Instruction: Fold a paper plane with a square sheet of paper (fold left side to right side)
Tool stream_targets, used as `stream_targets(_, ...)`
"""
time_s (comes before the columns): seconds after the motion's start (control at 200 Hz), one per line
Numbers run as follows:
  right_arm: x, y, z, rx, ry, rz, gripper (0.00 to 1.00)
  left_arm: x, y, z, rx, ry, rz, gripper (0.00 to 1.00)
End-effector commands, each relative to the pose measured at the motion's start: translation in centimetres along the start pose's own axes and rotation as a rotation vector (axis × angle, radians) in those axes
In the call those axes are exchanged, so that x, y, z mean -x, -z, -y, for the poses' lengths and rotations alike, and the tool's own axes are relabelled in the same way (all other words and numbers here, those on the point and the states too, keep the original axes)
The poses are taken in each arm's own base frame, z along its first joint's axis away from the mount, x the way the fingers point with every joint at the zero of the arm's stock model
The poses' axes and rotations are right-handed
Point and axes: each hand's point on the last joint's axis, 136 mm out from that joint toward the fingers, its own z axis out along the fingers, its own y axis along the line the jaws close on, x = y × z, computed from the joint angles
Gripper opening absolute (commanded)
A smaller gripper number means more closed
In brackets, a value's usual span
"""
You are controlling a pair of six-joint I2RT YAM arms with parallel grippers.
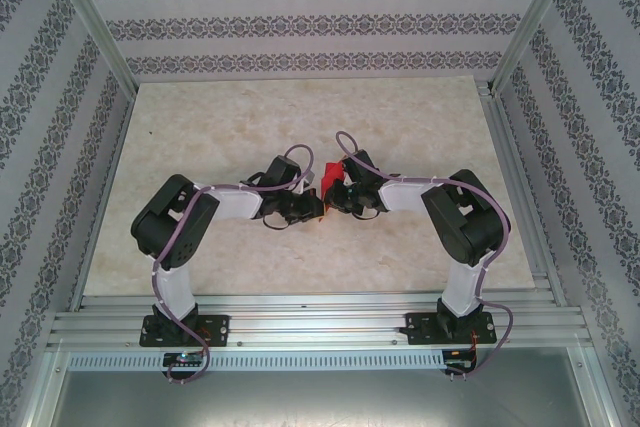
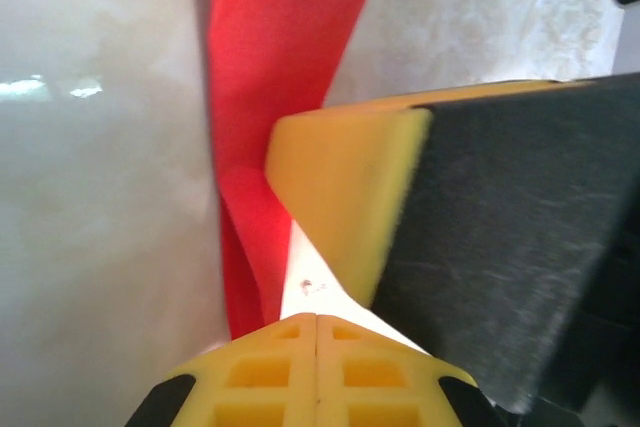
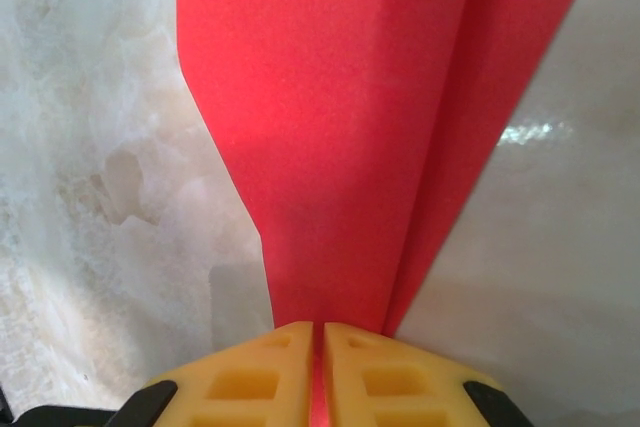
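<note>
Paper: creased red paper [image 1: 328,173] at the middle of the table [image 1: 200,127], between both wrists.
Right gripper [image 3: 318,342]: slightly open over its narrow end.
Left gripper [image 2: 316,332]: closed at the paper's edge, hold unclear.
Risk: opposing pulls may tear it.

The table [image 1: 200,127] is pale, marble-patterned and glossy.

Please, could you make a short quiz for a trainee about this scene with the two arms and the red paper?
1. True or false: the right gripper stands wide open.
2. What is under the right gripper? A) a white cloth B) the red paper C) a pen
3. Fill in: in the top view, the left gripper and the right gripper are close together near the ___ of the table.
Key: 1 false; 2 B; 3 middle.
</note>
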Motion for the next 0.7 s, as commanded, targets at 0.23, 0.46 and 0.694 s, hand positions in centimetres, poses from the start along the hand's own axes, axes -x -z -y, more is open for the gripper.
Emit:
stream_targets(0.23, -1.2, -1.1, 2.1, -0.057, -0.05, -0.041, 0.13, -2.6, -1.1, -5.2, 0.201, 0.083, -0.04, 0.0)
stream_targets(0.46, 1.1, 1.7, -0.1, 0.06, -0.042, 0.047, 0.13, -4.2, -1.0, -7.4, 0.261, 0.125, -0.061, 0.0)
stream_targets(0.694, 1.8, 3.0, -1.6, 0.116, -0.026, 0.073, 0.13, -4.4, -1.3, -7.4, 0.243, 0.137, -0.07, 0.0)
